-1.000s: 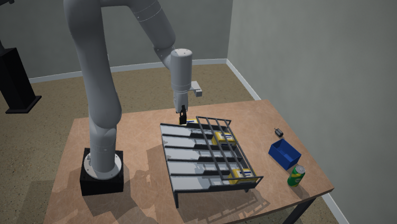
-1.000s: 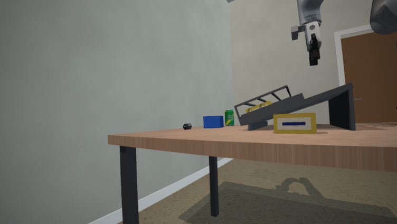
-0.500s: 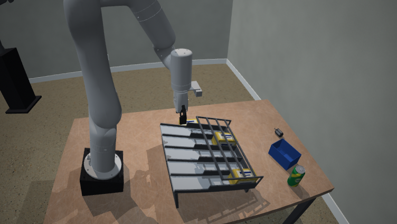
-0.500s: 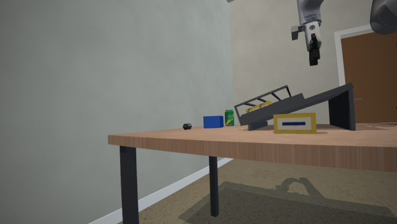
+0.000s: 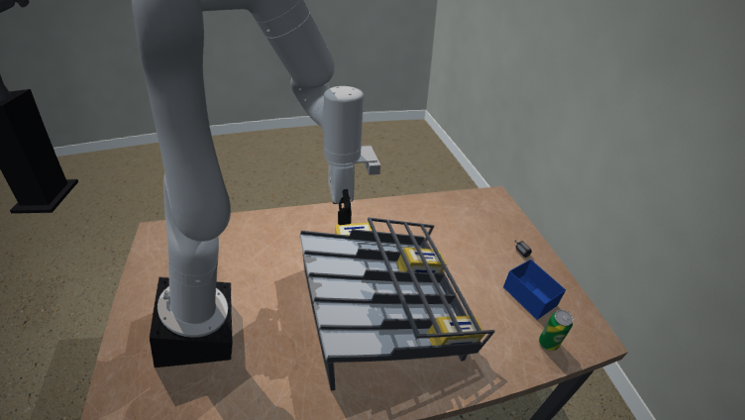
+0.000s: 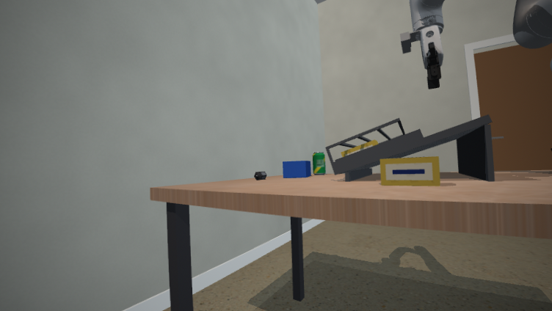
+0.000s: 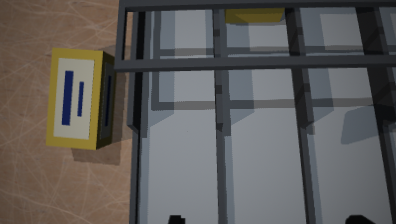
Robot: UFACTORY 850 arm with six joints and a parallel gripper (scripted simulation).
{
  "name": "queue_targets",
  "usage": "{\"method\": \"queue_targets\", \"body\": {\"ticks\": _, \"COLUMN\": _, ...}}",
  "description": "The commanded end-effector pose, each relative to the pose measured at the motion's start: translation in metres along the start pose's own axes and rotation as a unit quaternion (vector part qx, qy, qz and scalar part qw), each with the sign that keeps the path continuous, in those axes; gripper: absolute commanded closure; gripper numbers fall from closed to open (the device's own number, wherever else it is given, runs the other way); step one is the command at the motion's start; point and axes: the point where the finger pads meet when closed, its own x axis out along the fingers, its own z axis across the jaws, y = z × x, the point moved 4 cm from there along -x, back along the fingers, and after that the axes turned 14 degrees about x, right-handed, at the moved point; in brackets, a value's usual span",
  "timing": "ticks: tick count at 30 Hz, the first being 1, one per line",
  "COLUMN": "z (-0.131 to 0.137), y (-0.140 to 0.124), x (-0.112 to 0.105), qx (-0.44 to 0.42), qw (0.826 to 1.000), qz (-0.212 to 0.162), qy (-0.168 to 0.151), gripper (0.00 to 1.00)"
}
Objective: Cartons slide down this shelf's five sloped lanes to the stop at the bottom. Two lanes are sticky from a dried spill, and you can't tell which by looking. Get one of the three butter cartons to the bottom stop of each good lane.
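A scuffed, pale-brown wooden table (image 5: 250, 270) on black legs stands in the corner of a grey-walled room with speckled tan carpet and white skirting; a brown door shows in the exterior view. Near the left end, the grey arm's black square base (image 5: 156, 350) sits on the table. At the right end stand a green-and-yellow drink can (image 5: 555, 329), its label too small to read, a blue open-topped bin (image 5: 533, 288) and a small black object (image 5: 523, 248). At centre, the dark grey sloped five-lane shelf (image 5: 334, 360) carries a barred cage over its low end. One yellow-edged butter carton with a white face and blue stripes (image 5: 453, 329) lies at the stop of the nearest lane; a second butter carton (image 5: 420, 259) lies low in the fourth lane back. Beyond, a third butter carton (image 5: 352, 228) rests on the table, on its side, just clear of the shelf's far edge. The black gripper (image 5: 343, 208) hangs above the shelf's far edge near that carton, fingers spread wide, holding nothing.
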Motion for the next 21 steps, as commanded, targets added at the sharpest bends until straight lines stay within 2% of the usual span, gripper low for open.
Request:
{"method": "queue_targets", "body": {"ticks": 1, "z": -0.07, "y": 0.008, "x": 0.001, "qx": 0.024, "qw": 1.0, "qz": 0.006, "qy": -0.011, "gripper": 0.1}}
{"method": "queue_targets", "body": {"ticks": 8, "z": -0.163, "y": 0.018, "x": 0.002, "qx": 0.024, "qw": 1.0, "qz": 0.006, "qy": -0.011, "gripper": 0.1}}
{"method": "queue_targets", "body": {"ticks": 12, "z": -0.169, "y": 0.019, "x": 0.002, "qx": 0.024, "qw": 1.0, "qz": 0.006, "qy": -0.011, "gripper": 0.1}}
{"method": "queue_targets", "body": {"ticks": 13, "z": -0.203, "y": 0.024, "x": 0.003, "qx": 0.019, "qw": 1.0, "qz": -0.002, "qy": 0.008, "gripper": 0.1}}
{"method": "queue_targets", "body": {"ticks": 21, "z": -0.203, "y": 0.024, "x": 0.003, "qx": 0.019, "qw": 1.0, "qz": -0.002, "qy": 0.008, "gripper": 0.1}}
